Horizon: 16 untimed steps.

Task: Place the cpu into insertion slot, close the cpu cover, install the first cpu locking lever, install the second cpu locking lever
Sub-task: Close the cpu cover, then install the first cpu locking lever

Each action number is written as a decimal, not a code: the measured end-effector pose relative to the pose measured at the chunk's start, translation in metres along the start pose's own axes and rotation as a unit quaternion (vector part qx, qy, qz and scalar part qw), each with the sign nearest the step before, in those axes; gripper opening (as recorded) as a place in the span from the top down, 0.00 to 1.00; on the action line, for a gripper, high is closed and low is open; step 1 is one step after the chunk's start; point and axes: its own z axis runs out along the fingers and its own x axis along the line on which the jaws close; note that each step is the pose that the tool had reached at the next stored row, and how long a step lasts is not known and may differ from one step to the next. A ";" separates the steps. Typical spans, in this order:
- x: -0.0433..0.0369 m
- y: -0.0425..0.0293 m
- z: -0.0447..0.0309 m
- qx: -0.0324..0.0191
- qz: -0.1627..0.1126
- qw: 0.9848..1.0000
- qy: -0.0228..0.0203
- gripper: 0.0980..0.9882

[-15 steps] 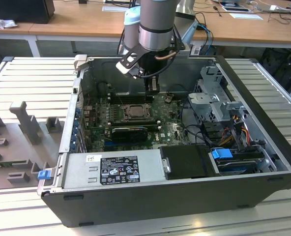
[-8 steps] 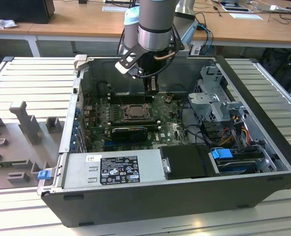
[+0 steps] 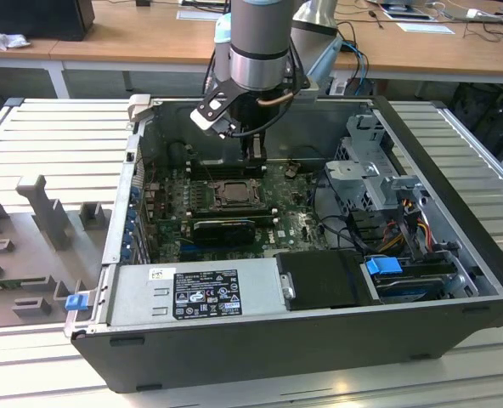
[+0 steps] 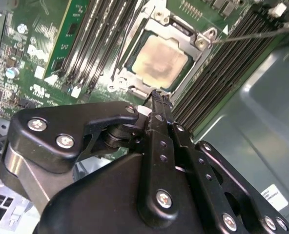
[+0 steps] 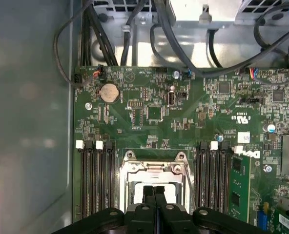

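The cpu [image 4: 156, 58] lies flat in the insertion slot [image 3: 231, 194], its pale silver-beige face showing. The cpu cover [image 4: 183, 30] is a silvery frame lying down around the chip, which shows through its window. A thin wire locking lever [image 4: 252, 34] sticks out from one socket corner across the memory slots. My gripper [image 4: 158, 95] hangs just above the socket's edge, black fingers pressed together with nothing between them. In the first wrist view the gripper [image 5: 154, 189] sits over the cover [image 5: 152, 168]. In the exterior view the gripper [image 3: 253, 153] is just behind the socket.
The motherboard lies inside an open black computer case [image 3: 455, 246]. Memory slots [image 5: 95, 180] flank the socket. A power supply [image 3: 196, 293] lines the near wall, and a drive cage with cables [image 3: 370, 174] stands at the exterior view's right. A coin battery [image 5: 109, 91] sits on the board.
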 end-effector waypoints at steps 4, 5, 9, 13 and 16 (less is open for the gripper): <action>-0.0002 -0.0066 0.0041 0.000 0.000 1.000 0.000 0.99; -0.0001 -0.0087 0.0042 0.000 0.000 1.000 0.000 0.99; 0.0001 -0.0149 0.0043 0.000 0.000 1.000 0.000 0.99; 0.0001 -0.0187 0.0043 0.000 0.000 1.000 0.000 0.99; 0.0002 -0.0215 0.0042 0.000 0.000 1.000 0.000 0.99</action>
